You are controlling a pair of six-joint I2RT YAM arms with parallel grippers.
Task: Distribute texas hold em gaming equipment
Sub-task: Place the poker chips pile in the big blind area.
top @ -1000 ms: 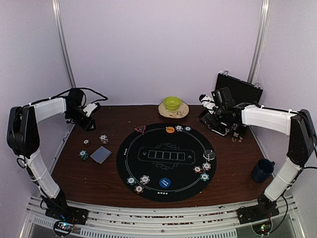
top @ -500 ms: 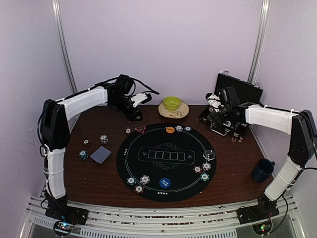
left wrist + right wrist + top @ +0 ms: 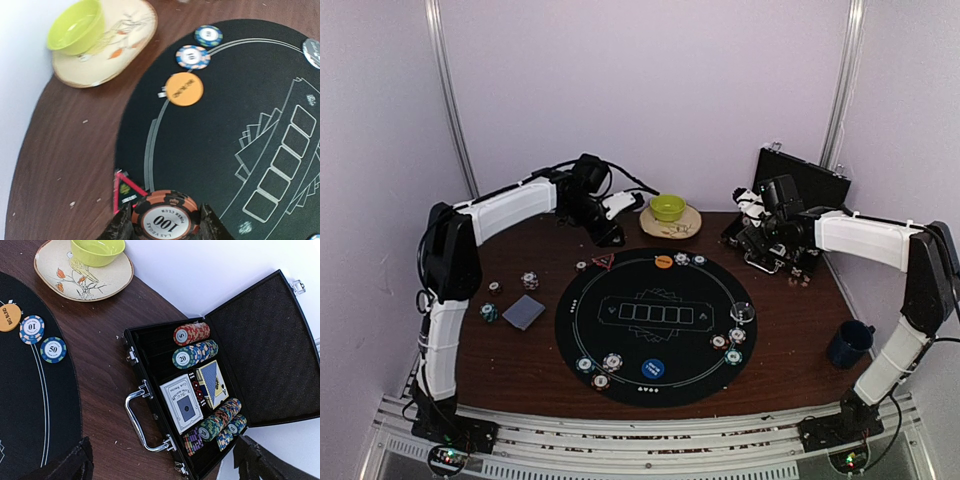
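My left gripper (image 3: 165,225) is shut on an orange and black "100" poker chip (image 3: 167,220), held just above the red triangle marker (image 3: 125,192) at the black mat's (image 3: 230,130) far-left edge. In the top view this gripper (image 3: 612,238) is behind the triangle (image 3: 603,262). An orange disc (image 3: 184,89) and two striped chips (image 3: 192,56) lie at the mat's far rim. A blue disc (image 3: 653,369), a clear disc (image 3: 743,311) and more chips (image 3: 598,370) lie on the mat. The grey-blue cards (image 3: 523,312) lie left of it. My right gripper (image 3: 165,465) is open and empty above the open chip case (image 3: 150,365).
The green bowl (image 3: 668,207) on its plate (image 3: 685,225) stands at the back, between the two grippers. A dark blue mug (image 3: 848,344) stands at the right. Loose chips (image 3: 529,280) lie on the wood left of the mat. The case holds chip rows and card decks.
My left arm has swung from the table's far-left side to the back middle, by the red triangle. The chip it holds is now beside the triangle. The right gripper has shifted slightly.
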